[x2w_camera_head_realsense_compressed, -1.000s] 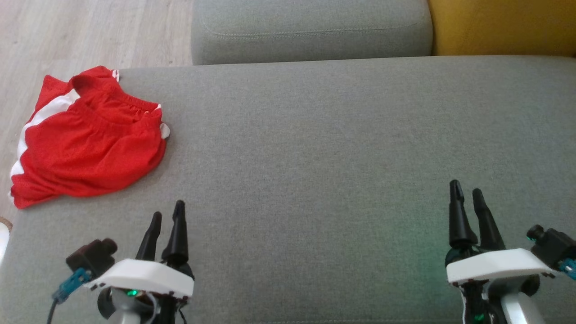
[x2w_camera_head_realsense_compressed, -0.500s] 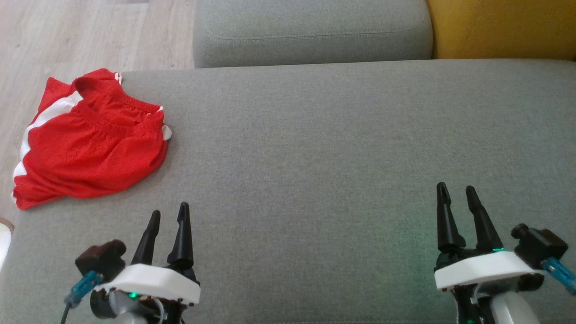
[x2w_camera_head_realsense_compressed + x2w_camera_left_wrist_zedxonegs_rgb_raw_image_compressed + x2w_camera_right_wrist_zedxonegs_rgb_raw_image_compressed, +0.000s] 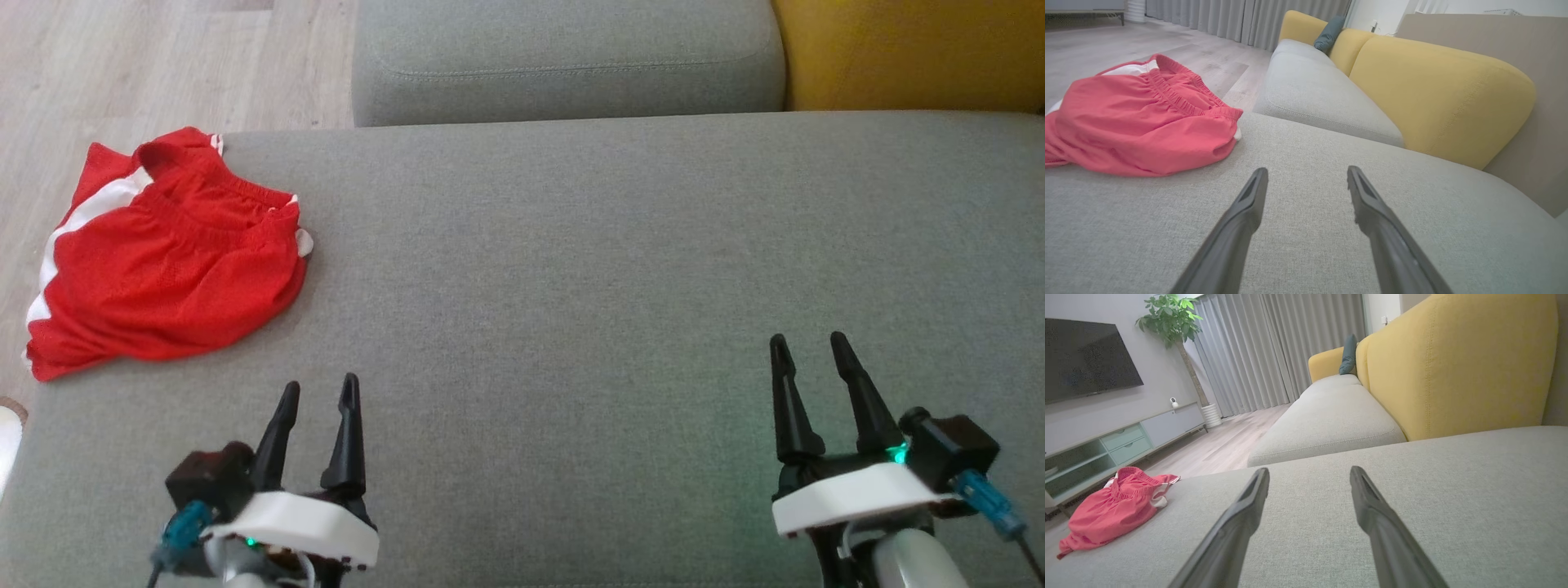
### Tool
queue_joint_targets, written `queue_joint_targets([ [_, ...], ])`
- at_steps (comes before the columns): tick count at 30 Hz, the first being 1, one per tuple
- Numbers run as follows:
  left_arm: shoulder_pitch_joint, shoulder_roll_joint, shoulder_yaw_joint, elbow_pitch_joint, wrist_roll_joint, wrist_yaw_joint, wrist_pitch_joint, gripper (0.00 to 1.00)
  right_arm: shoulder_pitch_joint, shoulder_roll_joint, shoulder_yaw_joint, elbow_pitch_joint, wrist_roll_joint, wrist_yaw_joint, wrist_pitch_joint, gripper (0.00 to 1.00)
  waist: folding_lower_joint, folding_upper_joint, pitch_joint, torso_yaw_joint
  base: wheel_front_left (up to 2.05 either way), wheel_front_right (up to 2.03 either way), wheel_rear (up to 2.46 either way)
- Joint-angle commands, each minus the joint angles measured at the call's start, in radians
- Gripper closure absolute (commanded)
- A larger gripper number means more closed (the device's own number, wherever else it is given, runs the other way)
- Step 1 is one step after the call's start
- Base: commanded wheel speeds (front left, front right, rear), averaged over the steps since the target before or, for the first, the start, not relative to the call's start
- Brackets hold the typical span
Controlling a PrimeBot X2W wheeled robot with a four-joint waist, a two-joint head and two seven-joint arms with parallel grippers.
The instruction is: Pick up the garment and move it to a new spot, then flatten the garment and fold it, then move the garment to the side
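The garment [image 3: 167, 261] is a pair of red shorts with white side stripes, lying crumpled at the far left corner of the grey sofa cushion [image 3: 571, 269], partly over its edge. It also lies at the left of the left wrist view [image 3: 1139, 122] and at the lower left of the right wrist view [image 3: 1114, 508]. My left gripper [image 3: 320, 390] hovers open near the cushion's front, a little short and to the right of the garment, with nothing between its fingers. My right gripper [image 3: 807, 343] is open and empty over the cushion's right part, far from the garment.
Behind the cushion runs a second grey seat [image 3: 563, 57] with a yellow backrest [image 3: 906, 49]. Wooden floor [image 3: 163, 65] lies beyond the cushion's left edge. The right wrist view has a TV cabinet [image 3: 1122, 441], a plant [image 3: 1171, 318] and curtains in the distance.
The left gripper has shifted slightly right and down in the head view, and the right gripper has drifted left. Both stay open. The garment lies as before.
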Motion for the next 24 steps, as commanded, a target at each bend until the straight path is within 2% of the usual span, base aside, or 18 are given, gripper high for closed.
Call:
queue_joint_targets([
  [1,-0.030,0.014,0.023,-0.042,0.035,0.006,-0.018,0.00,-0.027,-0.008,0.026,-0.038,-0.037,0.007,-0.017,0.00,0.0000,0.0000,0.000,0.000,0.00,0.00,0.00],
  [17,-0.020,0.015,0.008,-0.055,0.183,0.026,-0.062,0.00,-0.026,-0.009,0.031,-0.043,-0.207,0.008,-0.061,0.00,0.0000,0.0000,0.002,0.004,0.00,0.00,0.00],
  [24,-0.020,0.015,0.009,-0.046,0.174,0.026,-0.063,0.00,-0.028,-0.009,0.019,-0.028,-0.194,0.008,-0.062,0.00,0.0000,0.0000,0.003,0.005,0.00,0.00,0.00],
])
